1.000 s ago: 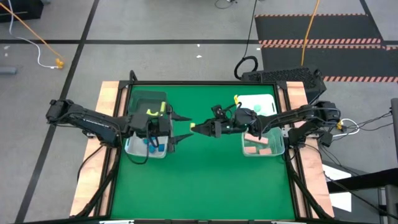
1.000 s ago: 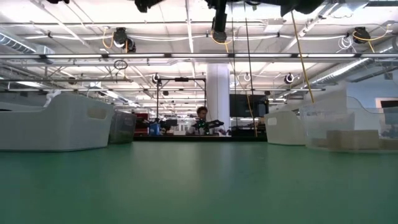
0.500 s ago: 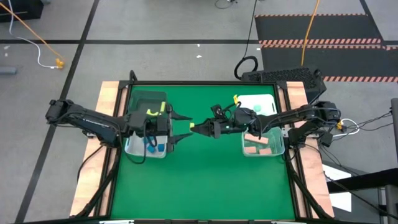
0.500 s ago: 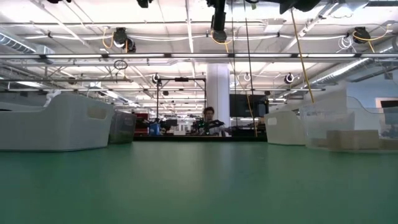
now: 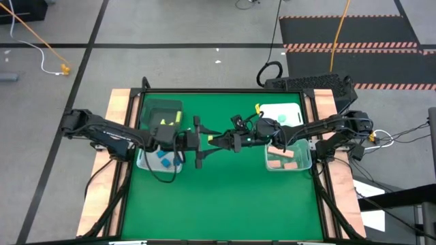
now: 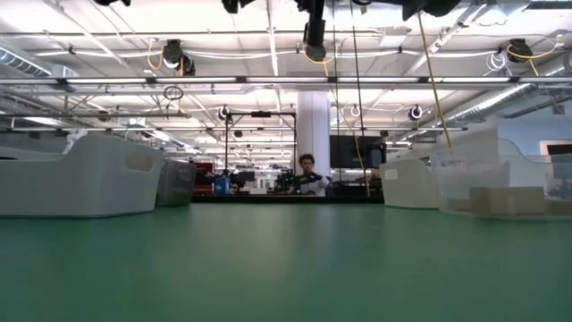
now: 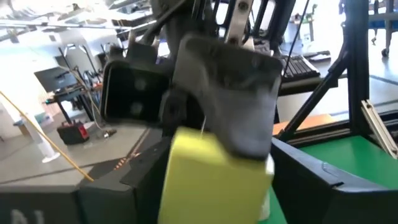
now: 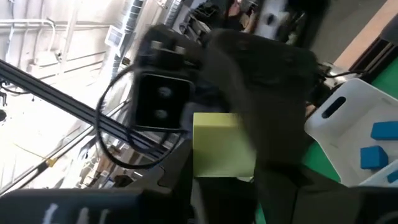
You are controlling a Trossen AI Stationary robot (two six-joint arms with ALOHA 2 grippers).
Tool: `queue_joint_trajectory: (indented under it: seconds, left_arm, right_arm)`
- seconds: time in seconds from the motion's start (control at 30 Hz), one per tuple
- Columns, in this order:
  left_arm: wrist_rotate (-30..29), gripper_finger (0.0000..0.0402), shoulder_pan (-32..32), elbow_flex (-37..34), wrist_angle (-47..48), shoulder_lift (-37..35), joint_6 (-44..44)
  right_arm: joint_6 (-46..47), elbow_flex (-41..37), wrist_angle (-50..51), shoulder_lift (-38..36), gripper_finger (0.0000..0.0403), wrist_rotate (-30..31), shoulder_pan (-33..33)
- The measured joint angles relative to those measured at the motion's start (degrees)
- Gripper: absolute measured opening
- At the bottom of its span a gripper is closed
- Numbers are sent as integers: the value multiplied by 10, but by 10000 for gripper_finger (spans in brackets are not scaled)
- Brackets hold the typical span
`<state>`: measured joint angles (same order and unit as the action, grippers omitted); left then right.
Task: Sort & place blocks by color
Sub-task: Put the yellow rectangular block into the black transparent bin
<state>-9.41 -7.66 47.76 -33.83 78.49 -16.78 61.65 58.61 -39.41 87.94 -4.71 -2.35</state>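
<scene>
Left hand: I see my left hand (image 5: 202, 142) over the middle of the green tabletop (image 5: 225, 197), its fingers spread wide, reaching toward the right hand. I cannot tell from the overhead view whether its fingers touch the block.
Right hand: my right hand (image 5: 214, 139) meets it from the other side, closed on a yellow block (image 5: 212, 138); in the left wrist view that block (image 7: 211, 180) sits pinched at the tip of the right arm's fingers, right in front of the camera.
Yellow block: held in the air between the two hands, above the centre of the tabletop. In the right wrist view it (image 8: 222, 144) fills the middle, between my own fingers.
Blue blocks: lying in the white bin (image 5: 146, 162) on the left side; I count at least two there (image 5: 164, 154).
Pink blocks: a few in the clear bin (image 5: 306, 160) on the right side (image 5: 279, 158).
Dark bin: behind the left white bin (image 5: 153, 109), with a yellow piece (image 5: 164, 121) at its near edge.
White bin: behind the right clear bin (image 5: 294, 109), holding a mint-green block (image 5: 283, 118).
Room: in the level view a person (image 6: 308, 172) stands far behind the tabletop.
</scene>
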Motion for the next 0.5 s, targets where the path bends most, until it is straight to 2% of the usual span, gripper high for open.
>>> queue_joint_trajectory:
  seconds: [0.37, 0.5]
  left_arm:
    - [4, 145, 1, 43, 92, 0, -35]
    - [4, 124, 1, 44, 102, 0, -36]
  right_arm:
    - [7, -1, 21, 0, 123, -20, 0]
    - [20, -1, 21, 1, 123, -42, 0]
